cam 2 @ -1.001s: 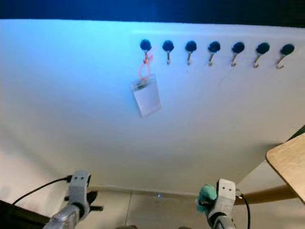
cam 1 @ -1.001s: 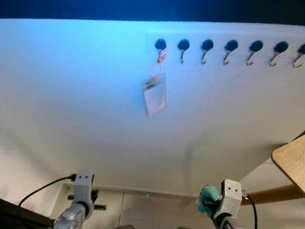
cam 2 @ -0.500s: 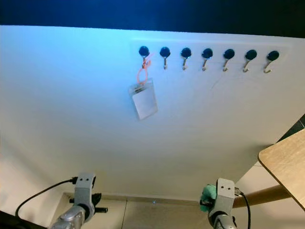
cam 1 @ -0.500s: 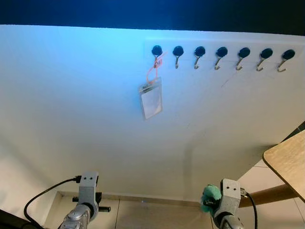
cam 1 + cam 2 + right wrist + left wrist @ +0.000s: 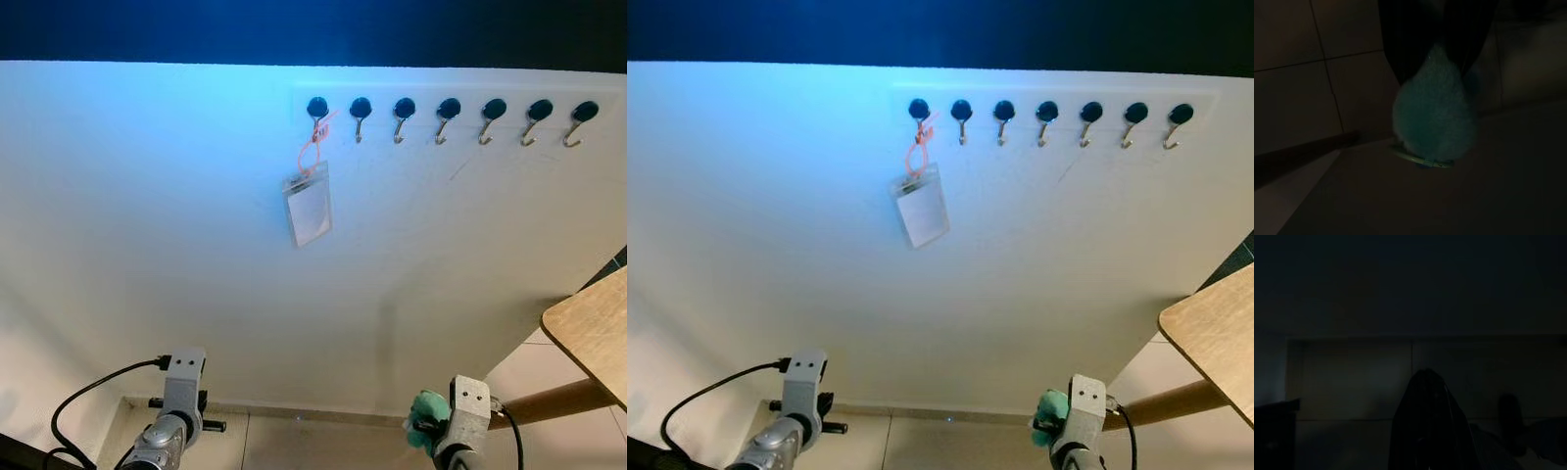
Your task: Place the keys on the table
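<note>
The keys hang from a fluffy teal pom-pom fob (image 5: 1435,117) with a small ring (image 5: 1422,159) under it. My right gripper (image 5: 1434,73) is shut on the fob, its black fingers (image 5: 1400,44) pressing it from both sides. In the eye views the fob (image 5: 424,436) shows low on the right beside the right wrist (image 5: 468,409), above the tiled floor. A light wooden table (image 5: 593,338) pokes in at the right edge, higher than the fob and off to its right. My left gripper (image 5: 1425,423) hangs idle as one dark shape.
A white wall (image 5: 176,215) stands straight ahead, with a row of black-capped hooks (image 5: 446,108). A clear badge holder (image 5: 309,211) on an orange loop hangs from the leftmost hook. A wooden table leg (image 5: 554,399) slants under the tabletop. A black cable (image 5: 93,392) loops off the left arm.
The camera has shifted, so the row of hooks sits further left and more level. The right wrist shows slightly lower in the picture. The teal fob stays in my right gripper.
</note>
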`<state>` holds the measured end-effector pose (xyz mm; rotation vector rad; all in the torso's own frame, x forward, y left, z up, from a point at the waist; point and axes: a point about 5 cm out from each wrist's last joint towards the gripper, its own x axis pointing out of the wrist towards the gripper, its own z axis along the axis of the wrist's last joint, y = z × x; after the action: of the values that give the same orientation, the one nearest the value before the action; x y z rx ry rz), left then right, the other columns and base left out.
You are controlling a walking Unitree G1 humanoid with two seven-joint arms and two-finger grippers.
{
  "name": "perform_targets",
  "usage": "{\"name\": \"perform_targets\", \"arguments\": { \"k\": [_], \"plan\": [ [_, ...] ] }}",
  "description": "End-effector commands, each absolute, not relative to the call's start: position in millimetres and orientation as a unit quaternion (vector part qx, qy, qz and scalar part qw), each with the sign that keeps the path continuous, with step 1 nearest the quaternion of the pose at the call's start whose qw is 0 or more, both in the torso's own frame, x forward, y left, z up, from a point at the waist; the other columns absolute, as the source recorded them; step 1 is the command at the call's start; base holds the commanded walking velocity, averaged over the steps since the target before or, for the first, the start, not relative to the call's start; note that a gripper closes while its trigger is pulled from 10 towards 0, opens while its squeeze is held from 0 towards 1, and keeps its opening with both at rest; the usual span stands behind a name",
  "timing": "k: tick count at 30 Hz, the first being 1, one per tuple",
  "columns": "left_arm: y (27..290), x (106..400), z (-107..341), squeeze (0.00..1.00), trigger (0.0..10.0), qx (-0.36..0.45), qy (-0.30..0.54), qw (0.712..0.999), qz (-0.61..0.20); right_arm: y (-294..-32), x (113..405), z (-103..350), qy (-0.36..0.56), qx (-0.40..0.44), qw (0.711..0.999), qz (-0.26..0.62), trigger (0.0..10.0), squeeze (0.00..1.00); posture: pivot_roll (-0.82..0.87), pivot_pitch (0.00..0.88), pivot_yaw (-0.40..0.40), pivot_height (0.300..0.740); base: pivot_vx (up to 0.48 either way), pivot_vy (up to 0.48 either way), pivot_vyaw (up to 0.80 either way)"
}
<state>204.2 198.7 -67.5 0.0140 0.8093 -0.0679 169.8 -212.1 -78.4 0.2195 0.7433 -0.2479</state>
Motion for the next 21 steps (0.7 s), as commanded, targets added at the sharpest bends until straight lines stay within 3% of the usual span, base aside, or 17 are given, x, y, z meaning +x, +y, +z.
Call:
{"name": "perform_targets", "arguments": {
  "k": [1,7,21],
  "plan": [
    [194.5,201.6,-70.3,0.00,10.0,0.012,0.405,0.913,-0.043,-209.8,166.2,-81.0,0.366,0.125,0.913,-0.132,10.0,0.00,0.01,0.000,0.030,0.740,0.000,0.000,0.00],
    [194.2,202.6,-70.0,0.00,10.0,0.014,0.405,0.913,-0.044,-208.1,162.6,-83.7,0.375,0.132,0.908,-0.134,10.0,0.00,0.01,0.000,0.028,0.740,0.000,0.000,0.00],
    [196.2,201.4,-70.7,0.00,10.0,0.009,0.411,0.911,-0.042,-208.8,164.5,-82.4,0.369,0.124,0.911,-0.135,10.0,0.00,0.02,0.000,0.020,0.740,-0.346,0.000,0.00]
  ]
}}
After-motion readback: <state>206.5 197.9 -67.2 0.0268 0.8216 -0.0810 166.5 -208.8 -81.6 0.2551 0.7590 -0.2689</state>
